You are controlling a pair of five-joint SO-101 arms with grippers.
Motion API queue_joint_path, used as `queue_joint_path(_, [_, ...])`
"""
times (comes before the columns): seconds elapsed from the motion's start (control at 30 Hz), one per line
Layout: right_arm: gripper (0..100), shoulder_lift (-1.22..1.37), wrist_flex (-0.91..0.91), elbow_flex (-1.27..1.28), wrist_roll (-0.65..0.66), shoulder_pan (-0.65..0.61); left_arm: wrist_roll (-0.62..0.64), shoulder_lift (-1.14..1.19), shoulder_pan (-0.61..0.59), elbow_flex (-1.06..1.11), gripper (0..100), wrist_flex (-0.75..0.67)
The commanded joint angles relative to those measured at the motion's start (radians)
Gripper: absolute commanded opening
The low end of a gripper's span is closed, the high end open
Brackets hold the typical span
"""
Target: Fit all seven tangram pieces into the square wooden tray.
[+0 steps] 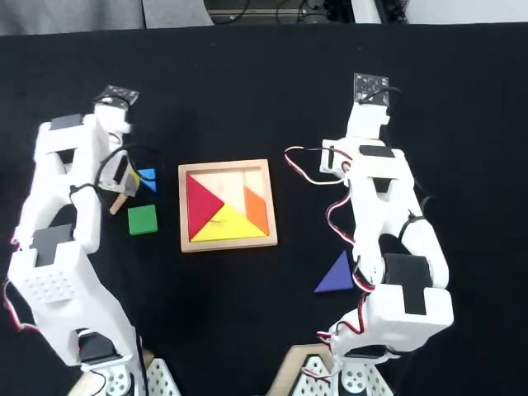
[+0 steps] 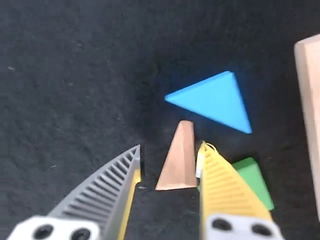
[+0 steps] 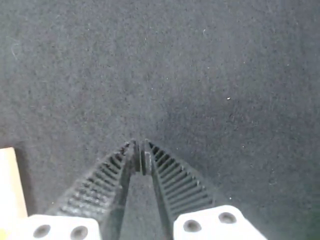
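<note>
The square wooden tray (image 1: pixel 183 206) lies mid-table and holds a red triangle (image 1: pixel 200 204), a yellow triangle (image 1: pixel 229 224) and an orange piece (image 1: pixel 256 208). My left gripper (image 2: pixel 170 148) is open to the left of the tray, its fingers either side of a tan wooden piece (image 2: pixel 177 160) that touches the yellow finger (image 2: pixel 217 180). Just beyond lie a blue triangle (image 2: pixel 212 100) and a green square (image 2: pixel 255 182). A purple triangle (image 1: pixel 334 274) rests by the right arm's base. My right gripper (image 3: pixel 139 150) is shut on nothing above bare cloth, the tray's corner (image 3: pixel 10 185) beside it.
Black cloth covers the whole table. The two arm bases (image 1: pixel 115 375) stand at the front edge. Open cloth stretches behind the tray and between the arms.
</note>
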Motion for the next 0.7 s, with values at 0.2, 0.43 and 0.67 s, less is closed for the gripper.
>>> queue_joint_path(0.2, [1.5, -0.007, -0.018, -0.025, 0.011, -0.015, -0.018, -0.009, -0.085, -0.111, 19, 0.014])
queue_joint_path(0.43, [1.5, -0.007, -0.018, -0.025, 0.011, -0.015, -0.049, -0.011, -0.070, -0.116, 19, 0.008])
queue_joint_path(0.67, [1.5, -0.007, -0.018, -0.025, 0.011, -0.015, -0.281, -0.008, -0.042, -0.104, 19, 0.008])
